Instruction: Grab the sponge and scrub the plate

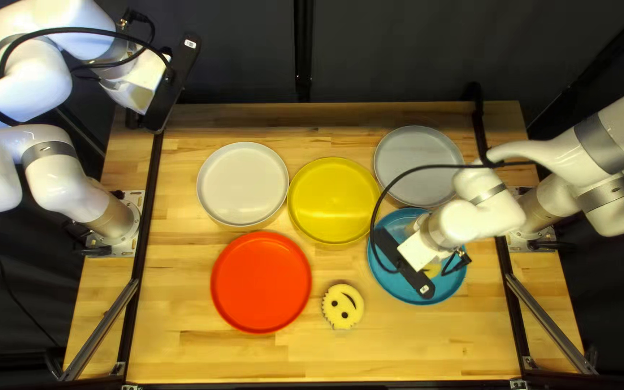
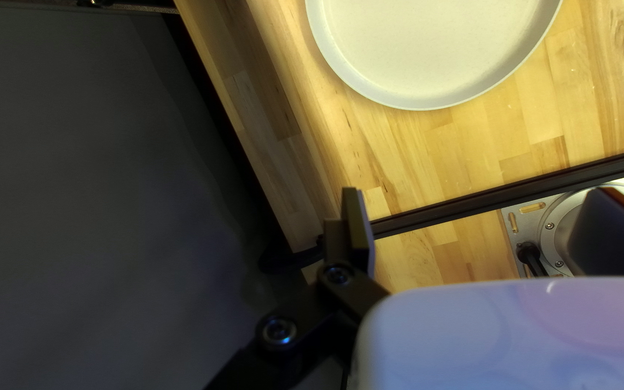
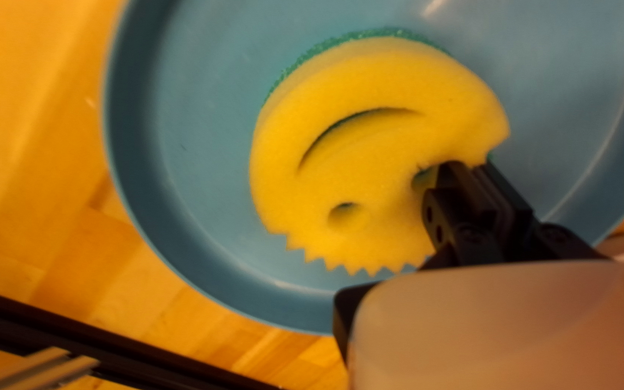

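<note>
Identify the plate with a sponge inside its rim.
The blue plate, under my right gripper: it alone has a yellow sponge within its rim. The other sponge lies on the table.

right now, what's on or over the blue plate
Over the blue plate is a yellow sponge, its green layer showing along one edge, held by my right gripper. The sponge hides the part of the plate beneath it, so I can't tell whether they touch.
</note>
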{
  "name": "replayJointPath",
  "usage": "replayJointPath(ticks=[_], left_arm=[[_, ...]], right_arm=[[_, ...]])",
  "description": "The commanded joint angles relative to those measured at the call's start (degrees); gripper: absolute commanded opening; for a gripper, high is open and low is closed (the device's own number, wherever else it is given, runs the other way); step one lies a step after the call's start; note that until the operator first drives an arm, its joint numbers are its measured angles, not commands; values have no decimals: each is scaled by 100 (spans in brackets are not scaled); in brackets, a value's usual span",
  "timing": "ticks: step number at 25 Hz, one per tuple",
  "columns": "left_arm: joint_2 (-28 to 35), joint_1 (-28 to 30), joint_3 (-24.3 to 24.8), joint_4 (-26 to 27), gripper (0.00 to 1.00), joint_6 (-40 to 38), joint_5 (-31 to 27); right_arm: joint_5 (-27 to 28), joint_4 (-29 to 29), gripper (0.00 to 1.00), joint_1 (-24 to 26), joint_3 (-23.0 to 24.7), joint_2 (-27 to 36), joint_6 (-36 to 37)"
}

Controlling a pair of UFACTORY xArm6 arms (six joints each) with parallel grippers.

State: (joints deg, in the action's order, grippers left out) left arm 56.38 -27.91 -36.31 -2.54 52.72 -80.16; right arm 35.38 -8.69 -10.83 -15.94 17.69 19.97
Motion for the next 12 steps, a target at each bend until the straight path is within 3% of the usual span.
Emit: replayJointPath(ticks=[1,6,12], left_arm=[[0,0,0,0,100,0,0],[0,0,0,0,100,0,0],[0,0,0,0,100,0,0]], right_arm=[[41,61,0,207,215,304,232],[153,86,0,-16,187,346,25],[199,-45,0,-1046,-262,-146,-988]])
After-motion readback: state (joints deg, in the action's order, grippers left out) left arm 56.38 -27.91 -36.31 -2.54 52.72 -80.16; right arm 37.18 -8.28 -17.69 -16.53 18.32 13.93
